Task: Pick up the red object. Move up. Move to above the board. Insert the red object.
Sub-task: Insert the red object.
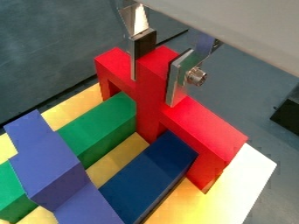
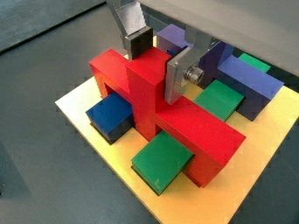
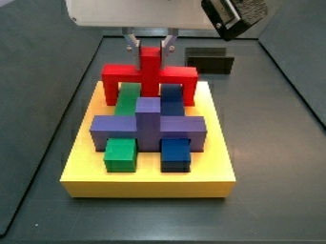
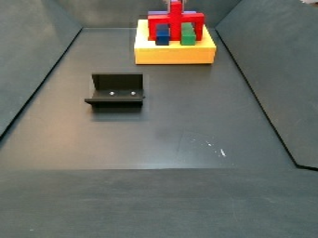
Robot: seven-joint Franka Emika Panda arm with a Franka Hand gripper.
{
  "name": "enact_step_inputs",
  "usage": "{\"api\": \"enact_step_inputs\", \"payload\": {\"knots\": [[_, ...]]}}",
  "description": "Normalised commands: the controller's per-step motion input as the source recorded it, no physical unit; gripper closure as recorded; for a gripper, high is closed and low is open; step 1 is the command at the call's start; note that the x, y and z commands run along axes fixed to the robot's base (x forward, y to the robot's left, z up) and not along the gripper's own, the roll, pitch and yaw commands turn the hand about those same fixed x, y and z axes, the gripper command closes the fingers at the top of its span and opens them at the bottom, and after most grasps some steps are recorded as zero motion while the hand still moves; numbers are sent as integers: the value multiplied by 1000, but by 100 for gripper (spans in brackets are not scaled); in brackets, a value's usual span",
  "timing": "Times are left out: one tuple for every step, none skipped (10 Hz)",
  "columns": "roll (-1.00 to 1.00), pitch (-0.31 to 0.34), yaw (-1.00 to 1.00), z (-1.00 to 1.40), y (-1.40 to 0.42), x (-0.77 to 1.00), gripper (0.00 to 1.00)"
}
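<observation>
the fixture [image 4: 117, 91] is sitting in the foreground, well apart from the work. farther back, the red object [image 3: 151, 78] is standing on the board [image 3: 151, 179] among the blocks, its legs seemingly down. the gripper [image 1: 160, 63] is clamping its stub. pulling away before opening, i reckon, is risking lifting or tilting it.

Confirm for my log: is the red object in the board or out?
In: the red object stands on the board, gripper around its stub.
</observation>
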Motion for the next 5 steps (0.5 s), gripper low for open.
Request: {"api": "enact_step_inputs", "payload": {"knots": [[0,-6,146,-54,-17,0,100],[0,0,89,0,-20,0,100],[27,0,166,-20,-111,43,100],[60,0,129,-160,-174,83,100],[66,-4,120,-149,-263,60,100]]}}
